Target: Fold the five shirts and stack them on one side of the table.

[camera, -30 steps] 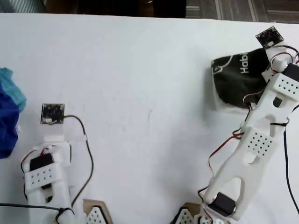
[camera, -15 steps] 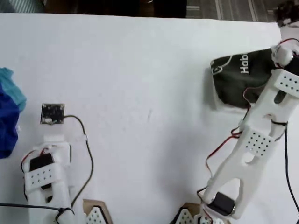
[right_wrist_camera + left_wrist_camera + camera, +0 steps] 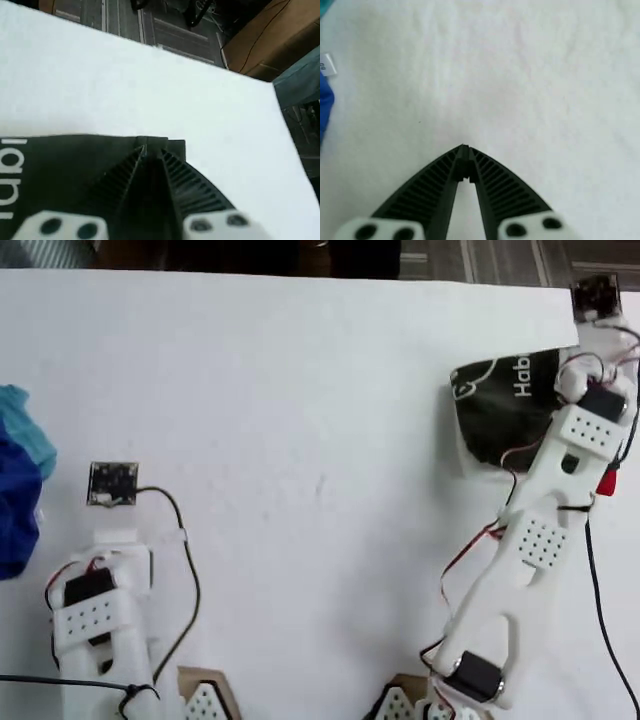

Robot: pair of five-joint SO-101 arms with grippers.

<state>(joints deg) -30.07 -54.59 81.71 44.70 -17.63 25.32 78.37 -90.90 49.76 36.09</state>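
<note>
Black cloth is what draws the eye: the folded black shirt [image 3: 500, 415] lies on the far right side of the table [image 3: 300, 390], with the right arm [image 3: 545, 530] stretched across its right part. Over the last second that arm's wrist has swung out toward the far right corner and then come back a little, while the shirt itself has kept its place and shape. The right gripper [image 3: 145, 147] has its fingers pressed together at the shirt's far edge; I cannot tell whether any cloth is caught between them. To me this looks like a last tidying touch on a fold that is already done, not a new grab.

The left gripper [image 3: 464, 150] is closed too, holding nothing, over bare table, and its arm has not stirred. A blue shirt [image 3: 15, 505] and a teal shirt [image 3: 25, 425] sit bunched at the left edge, unfolded, so most of the job remains.
</note>
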